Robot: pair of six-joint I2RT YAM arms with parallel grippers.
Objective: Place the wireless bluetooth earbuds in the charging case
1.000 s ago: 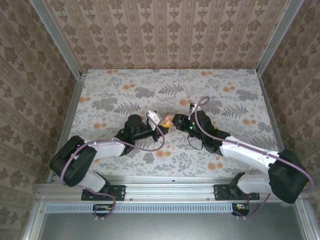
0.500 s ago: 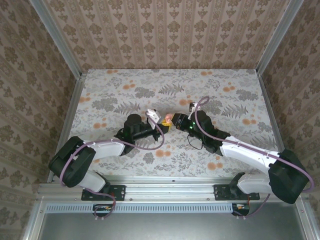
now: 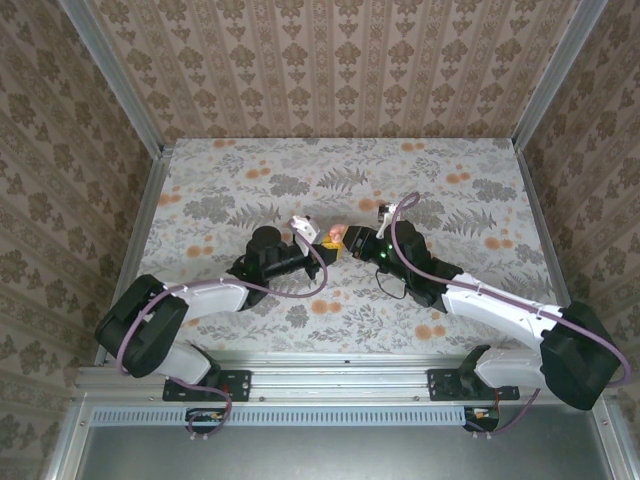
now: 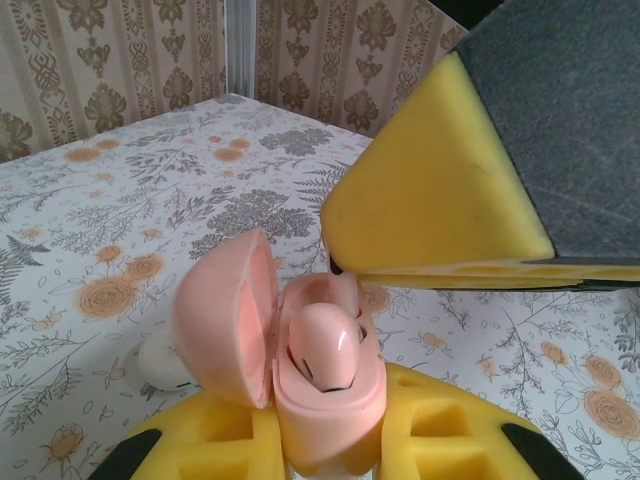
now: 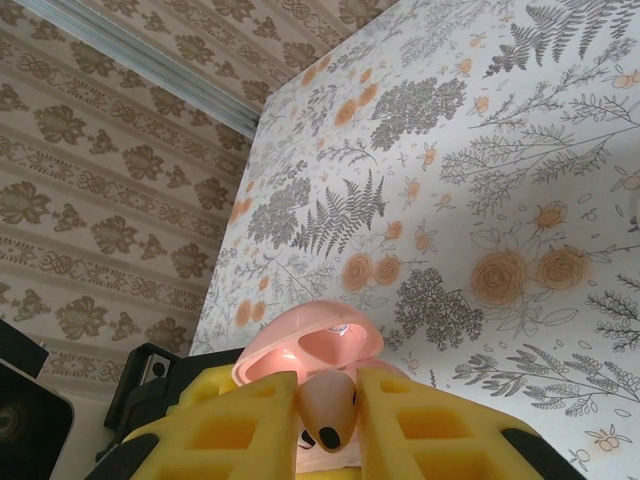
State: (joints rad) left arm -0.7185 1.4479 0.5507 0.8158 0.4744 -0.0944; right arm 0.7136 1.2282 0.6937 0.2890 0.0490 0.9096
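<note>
Damask-papered walls [image 3: 330, 60] enclose a table [image 3: 250, 170] spread with a grey-and-orange floral cloth, seen from above. Two robot arms reach in from the lower edge of the frame and meet at its centre. The left arm [image 3: 200, 295] comes from the lower left and the right arm [image 3: 500, 300] from the lower right, with the left gripper [image 3: 322, 244] and right gripper [image 3: 350, 240] nearly tip to tip above the cloth. In the left wrist view, the left gripper's yellow foam pads [image 4: 200, 440] are clamped on a pink charging case [image 4: 330, 420] at the bottom centre of the frame. The case stands upright, its lid [image 4: 225, 315] swung open to the left. One yellow pad [image 4: 440, 190] of the right gripper hangs just above the case, in the upper right. A pale pink earbud [image 4: 328, 348] sits in the mouth of the case. In the right wrist view, at bottom centre, that claw's pads stand narrow on either side of the bud; whether they are pressing on it cannot be told. A small white object [image 4: 160, 362] lies on the cloth beside the lid, too hidden to identify.
</note>
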